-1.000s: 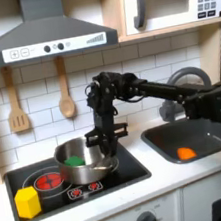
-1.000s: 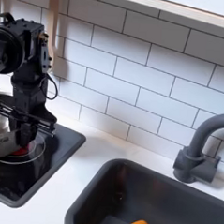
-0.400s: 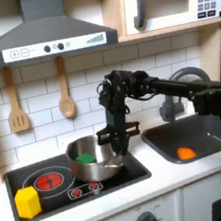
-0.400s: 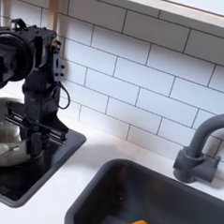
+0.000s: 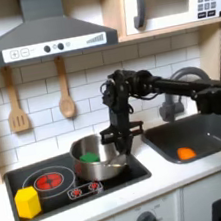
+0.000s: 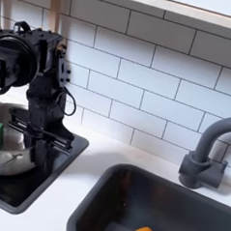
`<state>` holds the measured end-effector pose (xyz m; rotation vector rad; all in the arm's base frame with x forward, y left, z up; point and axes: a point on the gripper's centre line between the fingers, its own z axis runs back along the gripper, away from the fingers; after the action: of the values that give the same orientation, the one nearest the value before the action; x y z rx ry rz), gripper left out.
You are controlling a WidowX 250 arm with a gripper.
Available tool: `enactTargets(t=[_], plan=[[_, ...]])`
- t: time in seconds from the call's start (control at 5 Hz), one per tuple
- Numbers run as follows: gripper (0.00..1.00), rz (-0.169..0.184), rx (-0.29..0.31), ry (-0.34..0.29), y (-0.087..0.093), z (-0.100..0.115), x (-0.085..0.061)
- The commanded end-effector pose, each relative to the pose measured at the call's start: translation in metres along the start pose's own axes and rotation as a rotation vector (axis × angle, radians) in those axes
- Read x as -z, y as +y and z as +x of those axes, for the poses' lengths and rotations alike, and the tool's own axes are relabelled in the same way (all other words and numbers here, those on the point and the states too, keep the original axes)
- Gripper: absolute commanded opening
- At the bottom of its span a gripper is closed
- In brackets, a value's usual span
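Pot (image 5: 93,158) with a green block (image 5: 88,158) inside sits on the stove (image 5: 132,172), hand (image 5: 121,144) clenched on its right rim in the first exterior view, mid-drag; next needs steady grip.

pot (image 5: 94,155): shiny metal | stove top (image 5: 54,187): glossy black | spoons (image 5: 66,101): wood | wall tiles (image 6: 157,96): glossy

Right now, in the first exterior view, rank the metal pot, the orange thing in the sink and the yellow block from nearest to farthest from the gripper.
1. metal pot, at the gripper, on the stove.
2. orange thing, in the sink, toward the first exterior view's right.
3. yellow block, at the stove's front corner on the first exterior view's left.
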<state>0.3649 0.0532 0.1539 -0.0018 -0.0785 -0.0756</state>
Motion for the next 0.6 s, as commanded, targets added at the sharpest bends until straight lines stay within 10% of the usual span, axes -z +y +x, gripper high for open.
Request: enactTargets(t=[0.0, 0.4], plan=[[0.00, -0.008, 0.031, -0.004, -0.0135, 0.0008, 0.0020], [0.00, -0.008, 0.040, -0.010, -0.0164, 0.0026, 0.0014]])
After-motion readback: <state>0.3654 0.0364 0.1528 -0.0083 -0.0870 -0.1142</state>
